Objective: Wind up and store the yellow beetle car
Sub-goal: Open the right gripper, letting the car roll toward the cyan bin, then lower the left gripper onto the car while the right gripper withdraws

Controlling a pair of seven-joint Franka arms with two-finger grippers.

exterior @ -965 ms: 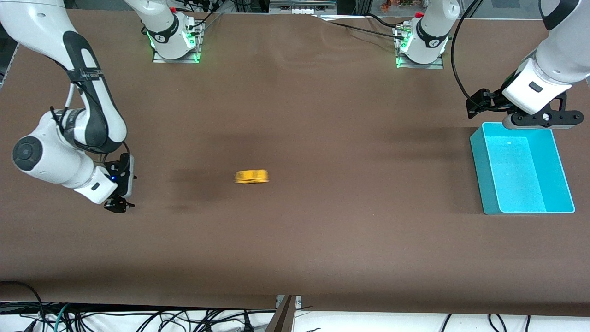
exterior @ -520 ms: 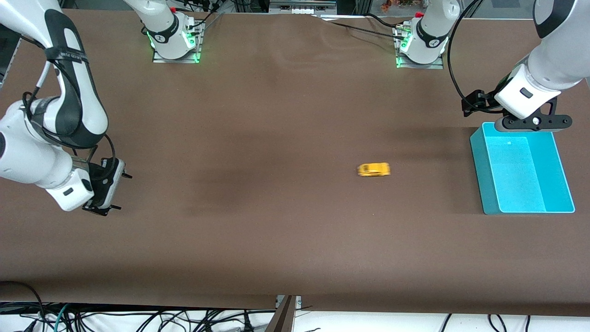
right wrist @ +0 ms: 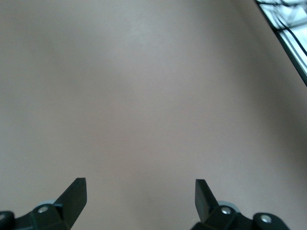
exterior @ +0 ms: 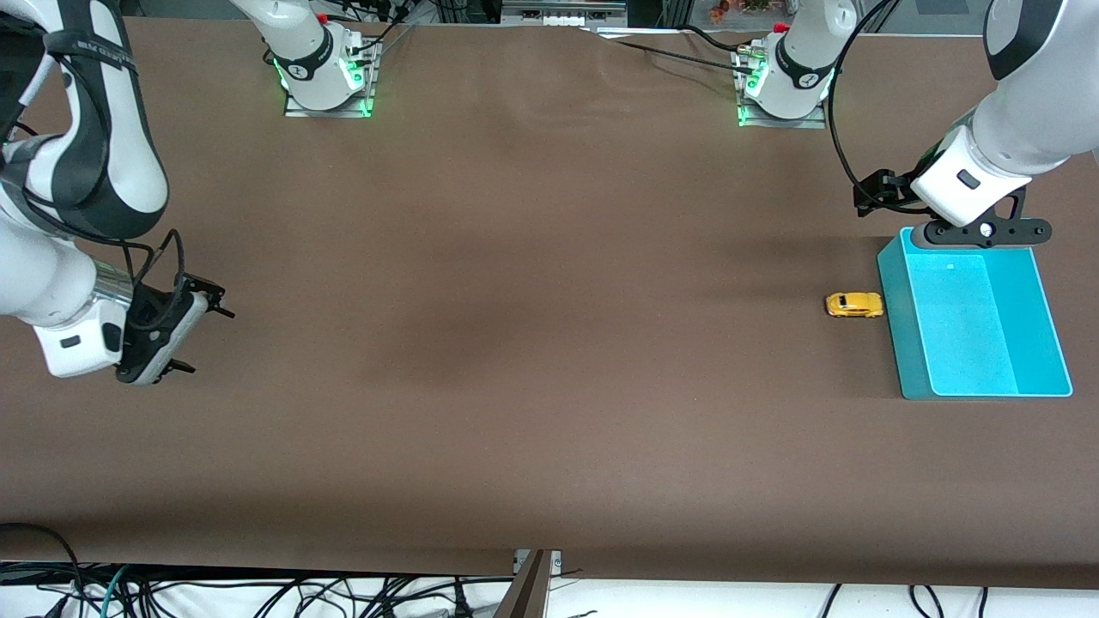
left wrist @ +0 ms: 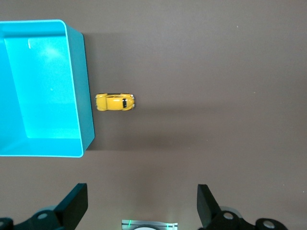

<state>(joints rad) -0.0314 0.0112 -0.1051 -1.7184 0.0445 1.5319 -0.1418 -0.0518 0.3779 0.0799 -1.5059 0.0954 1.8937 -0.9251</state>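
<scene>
The left gripper (exterior: pixel 979 233) is hanging with its fingers (left wrist: pixel 74 207) spread wide and nothing between them, over the table (exterior: pixel 532 360) just past the cyan bin's (exterior: pixel 974 390) edge that lies farthest from the front camera, close to the table's edge at the left arm's end. The bin is sitting open-topped on the table, and no object is showing inside it. The yellow beetle car (exterior: pixel 854 305) is standing on its wheels on the table just beside the bin's outer wall, on the side facing the right arm's end; its nose is right at the wall, though whether it is actually touching cannot be told. In the left wrist view the car (left wrist: pixel 114 102) is lying lengthwise toward the bin (left wrist: pixel 86 100), well apart from the gripper's fingers.

The right gripper (exterior: pixel 185 330) is hovering over bare brown table near the edge at the right arm's end, well apart from the car and the bin. Its fingers (right wrist: pixel 74 196) are likewise parted and gripping nothing, with only the tabletop showing between them.
</scene>
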